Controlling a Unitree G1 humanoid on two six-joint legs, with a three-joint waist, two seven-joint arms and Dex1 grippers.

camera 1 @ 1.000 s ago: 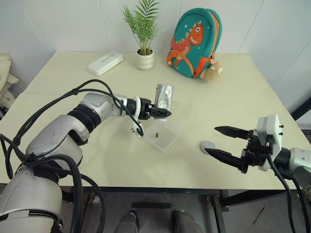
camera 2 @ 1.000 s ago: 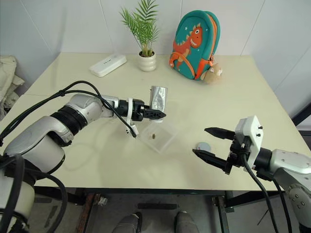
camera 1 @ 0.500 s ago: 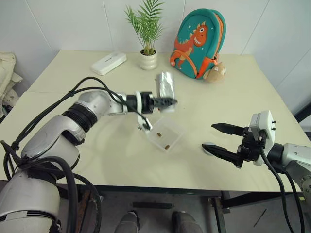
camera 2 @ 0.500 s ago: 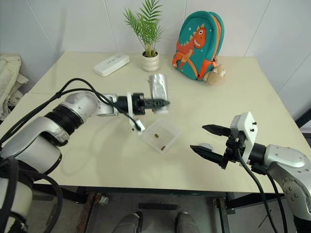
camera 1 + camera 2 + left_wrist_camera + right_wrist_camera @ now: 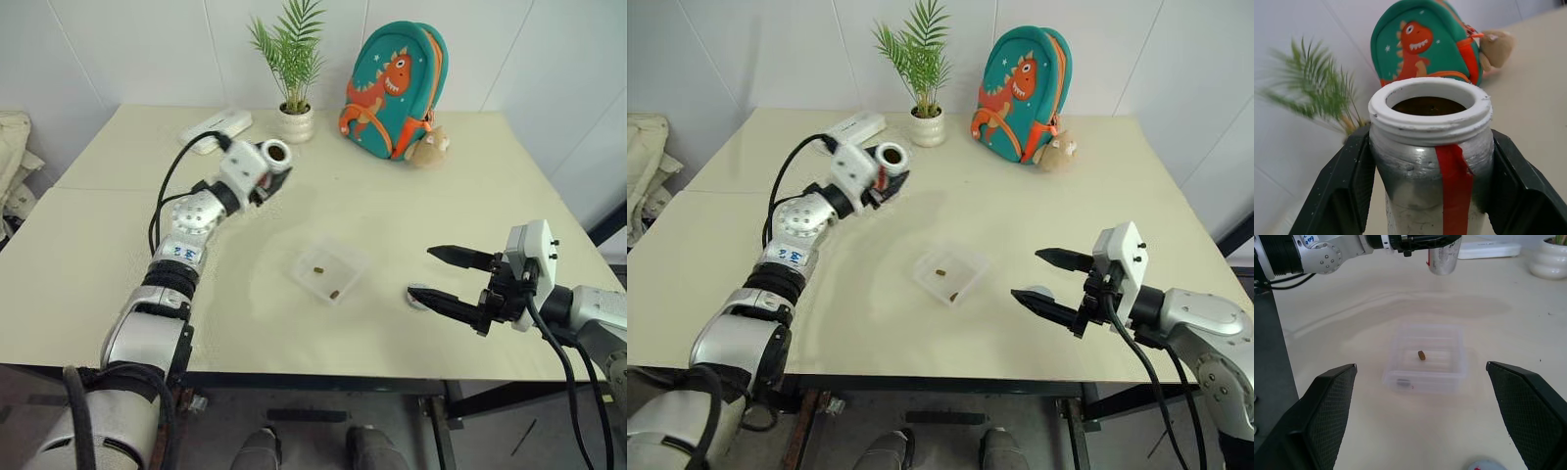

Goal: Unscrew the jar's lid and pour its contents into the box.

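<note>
Two pellets (image 5: 325, 281): we see them lying in the box (image 5: 330, 269), near the middle of the surface (image 5: 470, 186).
Jar (image 5: 275, 155): we find it lidless, its open mouth turned toward us, at about ten o'clock from the box and well apart from it.
Left jaws (image 5: 266, 174): clenched on the jar, black fingers (image 5: 1337, 191) pressed against both its sides in the left wrist view.
Right jaws (image 5: 431, 274): spread wide with nothing between them, at three o'clock from the box.
Lid (image 5: 419, 294): flat on the surface, just under the right jaws.
Far edge: a potted plant (image 5: 291, 59), a dinosaur backpack (image 5: 392, 88) and a white case (image 5: 211, 122), all around twelve o'clock.
</note>
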